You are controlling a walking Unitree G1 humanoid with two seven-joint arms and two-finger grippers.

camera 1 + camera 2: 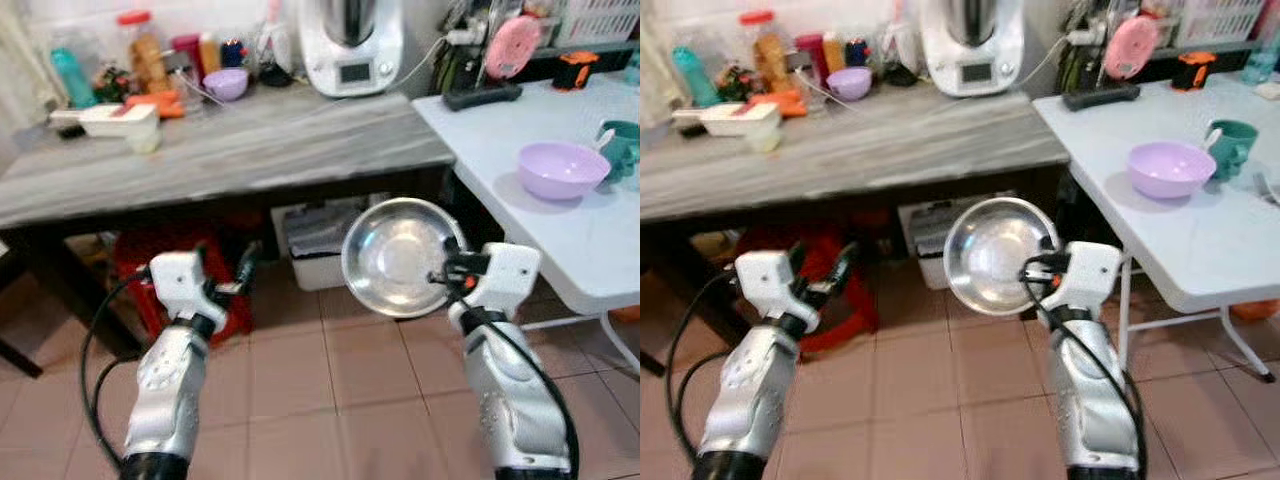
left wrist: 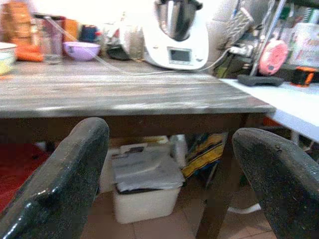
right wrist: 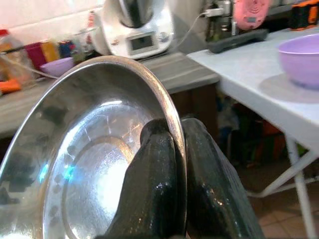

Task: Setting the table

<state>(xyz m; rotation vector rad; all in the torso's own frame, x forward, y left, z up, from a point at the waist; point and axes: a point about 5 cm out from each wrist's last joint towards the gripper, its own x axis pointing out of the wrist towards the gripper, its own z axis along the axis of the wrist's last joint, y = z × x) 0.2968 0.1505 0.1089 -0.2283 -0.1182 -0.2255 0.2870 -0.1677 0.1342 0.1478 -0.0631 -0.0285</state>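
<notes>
Shiny steel plate [image 1: 398, 256] held upright on edge, above tiled floor; lilac bowl [image 1: 562, 169] on white table [image 1: 510, 140].

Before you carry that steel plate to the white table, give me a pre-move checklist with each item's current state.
1. Right gripper pinching the steel plate at its rim: ok.
2. Plate held level: not ok, it stands nearly on edge.
3. Bare spot on the white table in front of the purple bowl: ok.
4. Left gripper open and holding nothing: ok.
5. Grip firm enough for walking: cannot tell.
</notes>
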